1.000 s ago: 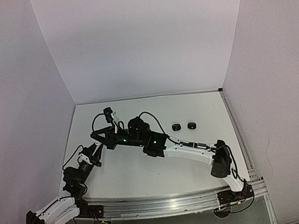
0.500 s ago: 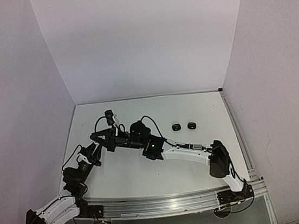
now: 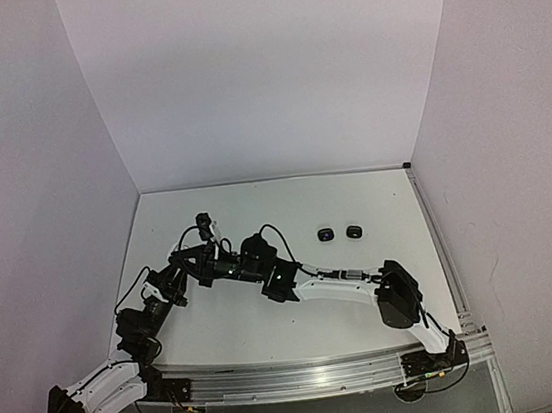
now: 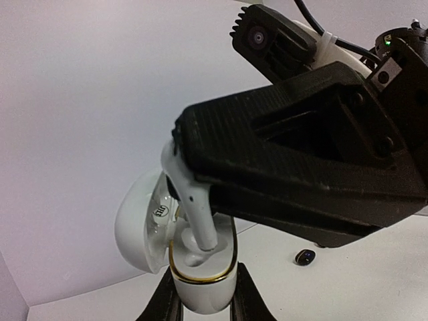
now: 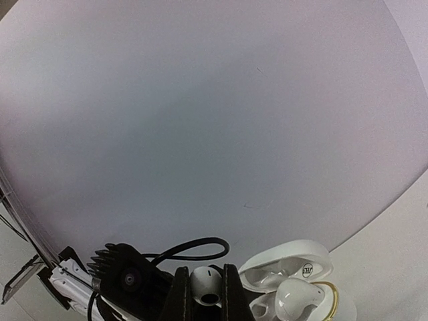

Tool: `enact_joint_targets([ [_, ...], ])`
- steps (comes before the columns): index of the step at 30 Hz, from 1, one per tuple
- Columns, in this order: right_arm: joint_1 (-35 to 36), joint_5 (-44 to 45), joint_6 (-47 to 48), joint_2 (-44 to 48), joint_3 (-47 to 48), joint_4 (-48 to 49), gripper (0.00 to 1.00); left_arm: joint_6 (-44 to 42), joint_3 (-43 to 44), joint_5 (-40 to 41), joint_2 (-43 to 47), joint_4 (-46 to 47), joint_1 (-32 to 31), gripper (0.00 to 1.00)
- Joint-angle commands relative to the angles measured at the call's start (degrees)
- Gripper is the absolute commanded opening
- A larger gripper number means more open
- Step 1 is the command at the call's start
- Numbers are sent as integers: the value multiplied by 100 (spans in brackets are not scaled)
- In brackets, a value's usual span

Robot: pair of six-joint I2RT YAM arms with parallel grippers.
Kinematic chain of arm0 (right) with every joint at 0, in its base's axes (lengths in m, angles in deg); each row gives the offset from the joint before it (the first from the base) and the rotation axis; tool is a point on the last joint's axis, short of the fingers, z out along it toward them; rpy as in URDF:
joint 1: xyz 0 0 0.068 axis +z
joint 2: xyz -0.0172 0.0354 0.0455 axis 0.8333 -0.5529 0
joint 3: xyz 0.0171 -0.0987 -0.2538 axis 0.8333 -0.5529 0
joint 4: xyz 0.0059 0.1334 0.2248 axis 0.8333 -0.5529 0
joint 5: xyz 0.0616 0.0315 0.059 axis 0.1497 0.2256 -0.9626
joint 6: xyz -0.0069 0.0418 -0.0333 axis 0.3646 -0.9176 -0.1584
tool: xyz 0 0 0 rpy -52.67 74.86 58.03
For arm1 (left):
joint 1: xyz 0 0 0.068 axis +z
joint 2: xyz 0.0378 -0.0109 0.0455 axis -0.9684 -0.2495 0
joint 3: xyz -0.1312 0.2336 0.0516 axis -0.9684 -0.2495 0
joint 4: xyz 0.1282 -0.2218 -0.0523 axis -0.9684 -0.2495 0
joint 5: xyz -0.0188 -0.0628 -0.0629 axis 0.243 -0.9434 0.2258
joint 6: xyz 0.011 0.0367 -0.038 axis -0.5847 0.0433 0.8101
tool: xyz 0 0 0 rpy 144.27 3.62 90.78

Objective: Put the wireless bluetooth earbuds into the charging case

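White earbud (image 4: 199,217) sits pinched in my right gripper (image 5: 204,286), jaws closed tight on its head, its stem tip just inside the open white charging case (image 4: 199,289), low in the centre of the left wrist view. My left gripper (image 4: 202,306) is nearly closed, clamping the case's base. If I press down with the stem off its socket, it could jam, twist the case in my grip, or knock the second bud (image 5: 294,299) seated alongside.
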Motion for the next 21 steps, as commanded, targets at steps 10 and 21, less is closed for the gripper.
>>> enact_joint_targets([
  [10,109,299,639,-46,-148,442,0,125,132,-26,74,240,17,0],
  [21,109,408,851,-19,-302,458,0,143,129,-80,96,213,17,0],
])
